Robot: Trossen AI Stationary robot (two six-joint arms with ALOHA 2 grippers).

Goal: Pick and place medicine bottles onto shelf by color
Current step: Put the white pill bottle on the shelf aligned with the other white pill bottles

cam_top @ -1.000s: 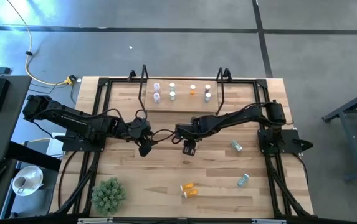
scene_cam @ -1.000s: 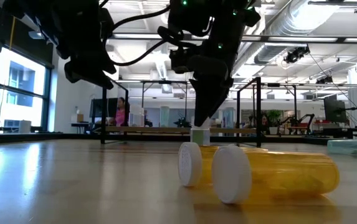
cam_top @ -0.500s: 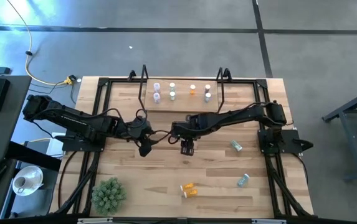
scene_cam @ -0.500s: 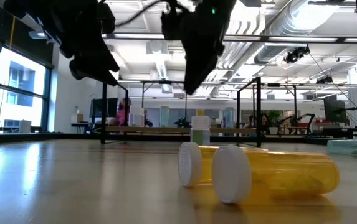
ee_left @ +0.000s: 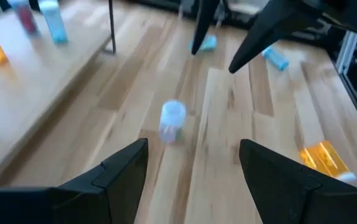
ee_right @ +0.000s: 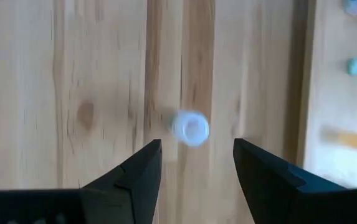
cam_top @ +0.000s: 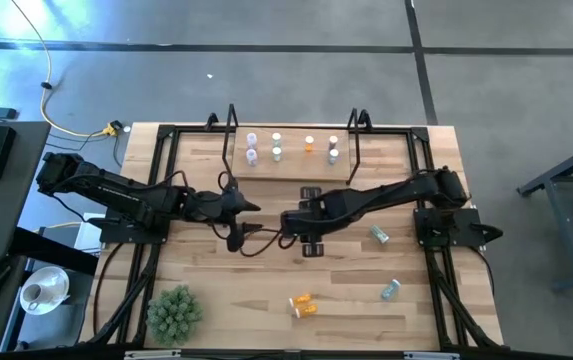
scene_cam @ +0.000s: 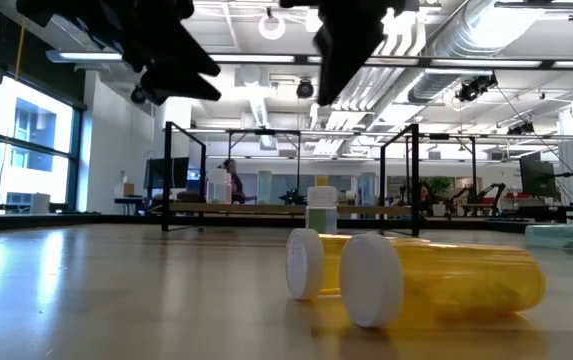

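Observation:
A small whitish-green medicine bottle [ee_right: 190, 127] with a white cap stands upright on its base on the bare table, also seen in the low view [scene_cam: 321, 208] and the left wrist view [ee_left: 172, 121]. My right gripper [ee_right: 197, 143] hangs open straight above it, well clear of the cap. My left gripper [ee_left: 194, 144], also open, hovers to the bottle's left [cam_top: 254, 205], pointing toward it. Several bottles stand on the shelf [cam_top: 291, 162] at the far edge. Two orange bottles [cam_top: 303, 305] and two teal ones [cam_top: 379, 235] [cam_top: 391, 290] lie on their sides on the table.
A green spiky plant ball [cam_top: 174, 312] sits at the near left corner. Black uprights [cam_top: 231, 125] [cam_top: 356, 125] stand at the shelf's ends. The two orange bottles [scene_cam: 426, 275] lie close in front of the low camera. Black frame rails run along the table's sides.
My right gripper has risen straight up off the upright bottle; the bottle stays standing where it was. My left gripper has tipped upward and rolled, now pointing more level.

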